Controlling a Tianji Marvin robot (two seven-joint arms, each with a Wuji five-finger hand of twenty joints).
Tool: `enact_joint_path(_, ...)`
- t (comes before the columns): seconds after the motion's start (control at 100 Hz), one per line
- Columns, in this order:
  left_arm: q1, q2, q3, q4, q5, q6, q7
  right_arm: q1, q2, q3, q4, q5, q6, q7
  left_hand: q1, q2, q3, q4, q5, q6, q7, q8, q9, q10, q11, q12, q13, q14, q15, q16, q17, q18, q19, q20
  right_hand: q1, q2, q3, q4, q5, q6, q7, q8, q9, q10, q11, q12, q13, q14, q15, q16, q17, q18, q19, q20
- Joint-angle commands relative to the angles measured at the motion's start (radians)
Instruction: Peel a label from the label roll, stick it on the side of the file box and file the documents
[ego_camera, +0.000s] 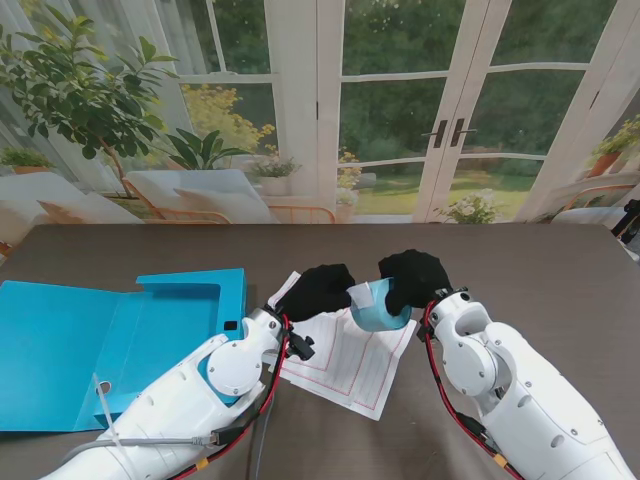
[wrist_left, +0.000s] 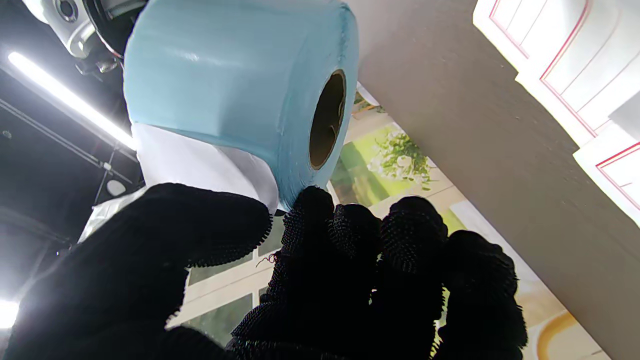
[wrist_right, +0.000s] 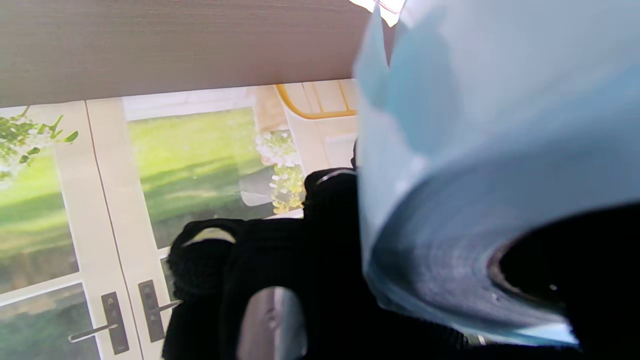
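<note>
Right hand (ego_camera: 414, 277) grips the label roll (ego_camera: 377, 305); left hand (ego_camera: 318, 291) pinches its edge.

Stand view looks down; both close wrist views share the label roll (wrist_left: 235, 95).

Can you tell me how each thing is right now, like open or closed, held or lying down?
File box: open, lying flat on the table.
Label roll: lifted off the table, between both hands.
Papers: lying flat on the table, not filed yet.
Left robot hand: fingertips pinching the roll's white label end.
Right robot hand: closed on the label roll.
</note>
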Motion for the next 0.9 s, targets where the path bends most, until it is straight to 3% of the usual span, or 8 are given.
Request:
enact_joint_path(0.0, 0.007, -0.017, 0.000, -0.007, -0.023, -0.004, -0.020, -0.001, -0.006, -0.001, -0.014, -0.003, 0.003, 0.009, 0.019, -0.060, 0.016, 0.042, 0.029, -0.052, 0.046, -0.002, 0.035, -0.050, 0.009, 0.015, 0.027, 0.016, 0.042, -0.009, 0.017, 0.022, 0.047, -0.010, 0.103, 0.101, 0.223, 0.079, 0.065, -0.080, 0.145, 0.082, 0.061, 0.080, -0.025, -0.001, 0.005, -0.095, 0.015, 0.000, 0.445, 0.012, 0.058, 0.009)
enact_joint_path(0.22, 0.033, 0.004, -0.026, -0.053, -0.063, 0.007, -0.072, 0.002, -0.006, -0.002, -0.011, -0.017, 0.019, 0.002, 0.006, -0.057, -0.010, 0.021, -0.010, -0.046, -0.010, -0.022, -0.030, -0.035, -0.047, 0.000, -0.061, 0.032, -0.022, -0.018, -0.080, -0.003, -0.003, -0.033, 0.102, 0.103, 0.220, 0.080, 0.064, -0.081, 0.145, 0.082, 0.061, 0.079, -0.027, -0.002, 0.005, -0.100, 0.015, 0.000, 0.445, 0.013, 0.058, 0.009)
enact_joint_path(0.39, 0.054, 0.025, -0.051, -0.088, -0.062, 0.012, -0.105, 0.004, -0.005, -0.004, -0.011, -0.025, 0.038, 0.003, -0.010, -0.019, -0.038, 0.029, -0.042, -0.061, -0.091, -0.016, -0.094, -0.027, -0.088, -0.005, -0.131, 0.038, -0.071, -0.004, -0.150, -0.034, -0.034, -0.026, 0.104, 0.103, 0.220, 0.081, 0.064, -0.081, 0.145, 0.082, 0.061, 0.079, -0.026, -0.001, 0.005, -0.101, 0.015, 0.000, 0.445, 0.013, 0.058, 0.009)
enact_joint_path(0.71, 0.084, 0.030, -0.089, -0.117, -0.036, 0.005, -0.074, 0.007, -0.003, -0.009, -0.009, -0.036, 0.050, 0.010, -0.019, 0.046, -0.101, 0.040, -0.089, -0.089, -0.240, 0.002, -0.189, -0.005, -0.104, -0.031, -0.199, 0.043, -0.096, 0.020, -0.216, -0.061, -0.062, -0.001, 0.103, 0.103, 0.218, 0.081, 0.064, -0.081, 0.145, 0.083, 0.061, 0.077, -0.027, -0.001, 0.005, -0.103, 0.014, 0.000, 0.445, 0.012, 0.056, 0.008)
enact_joint_path(0.89, 0.081, 0.031, -0.091, -0.116, -0.040, -0.008, -0.075, 0.010, -0.003, -0.014, -0.006, -0.039, 0.057, 0.012, -0.025, 0.063, -0.131, 0.026, -0.101, -0.111, -0.335, -0.005, -0.232, -0.003, -0.110, -0.057, -0.222, 0.035, -0.099, 0.027, -0.237, -0.076, -0.070, 0.004, 0.103, 0.104, 0.217, 0.081, 0.064, -0.081, 0.144, 0.083, 0.061, 0.078, -0.027, -0.001, 0.005, -0.104, 0.014, 0.000, 0.445, 0.012, 0.056, 0.008)
